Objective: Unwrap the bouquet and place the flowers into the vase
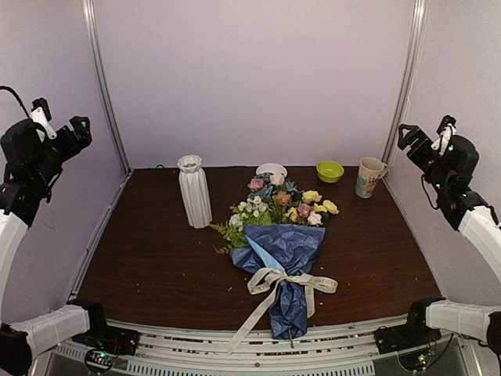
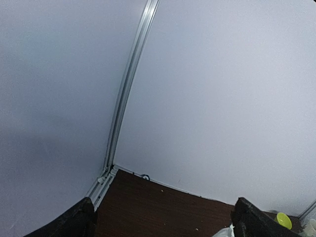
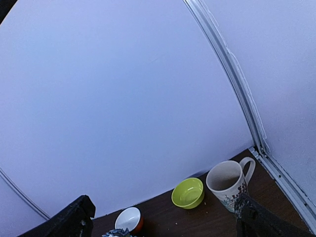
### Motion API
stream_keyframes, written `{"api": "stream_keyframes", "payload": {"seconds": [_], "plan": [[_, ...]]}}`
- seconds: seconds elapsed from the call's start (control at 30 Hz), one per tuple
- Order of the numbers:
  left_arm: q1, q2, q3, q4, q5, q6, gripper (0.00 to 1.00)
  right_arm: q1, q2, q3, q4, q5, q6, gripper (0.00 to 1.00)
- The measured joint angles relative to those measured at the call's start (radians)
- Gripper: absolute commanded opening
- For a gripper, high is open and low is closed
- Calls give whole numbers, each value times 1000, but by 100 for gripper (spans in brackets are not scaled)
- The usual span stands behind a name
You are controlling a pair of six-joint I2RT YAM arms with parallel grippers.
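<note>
The bouquet [image 1: 279, 254] lies at the middle of the table in the top view, blue paper toward the near edge and tied with a cream ribbon [image 1: 291, 281]. The flowers [image 1: 283, 202] fan out toward the back. Left of them the white ribbed vase [image 1: 194, 190] stands upright; a sliver of its rim [image 2: 224, 232] shows in the left wrist view. My left gripper [image 1: 61, 117] [image 2: 165, 224] hangs open high at the left wall, holding nothing. Just as open and empty, my right gripper [image 1: 427, 127] [image 3: 163, 222] is raised at the right wall. Both are far from the bouquet.
A green bowl [image 1: 329, 171] [image 3: 188, 192], a cream patterned mug [image 1: 369, 177] [image 3: 227, 183] and a small white bowl [image 1: 271, 169] [image 3: 129, 219] stand along the back edge. The brown table [image 1: 149, 258] is walled at the back and both sides.
</note>
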Motion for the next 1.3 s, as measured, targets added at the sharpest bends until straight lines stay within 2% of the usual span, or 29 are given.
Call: {"api": "stream_keyframes", "payload": {"seconds": [0.13,0.3,0.4,0.47,0.53,0.6,0.67,0.73,0.8,0.9,1.0,1.17,1.3], "plan": [[0,-21,12,-136,93,-154,99,15,-13,11,-111,-3,49,100],[-9,-51,-85,-280,269,-340,99,18,-21,72,-255,-51,117,100],[-97,-58,-148,-351,321,-426,99,23,-31,99,-344,-146,170,100],[-244,-55,-172,-380,304,-485,98,64,-39,95,-398,-196,222,100],[-500,-28,-198,-389,267,-564,98,177,-60,55,-447,-210,294,100],[-748,33,-205,-388,216,-625,97,344,-82,10,-514,-179,356,100],[-932,123,-198,-372,174,-661,95,548,-86,-16,-616,-122,428,99],[-1071,248,-178,-350,150,-671,93,706,-72,-17,-710,-59,496,99],[-1161,353,-162,-323,139,-669,89,901,-40,-8,-812,34,587,97],[-1240,449,-160,-262,146,-665,84,1112,11,4,-915,128,690,89],[-1277,502,-162,-172,164,-659,79,1202,52,11,-971,187,768,85],[-1310,608,-156,-63,186,-642,71,1255,146,51,-1010,249,822,76],[-1321,703,-130,-23,185,-625,62,1260,140,37,-986,290,844,69]]}}
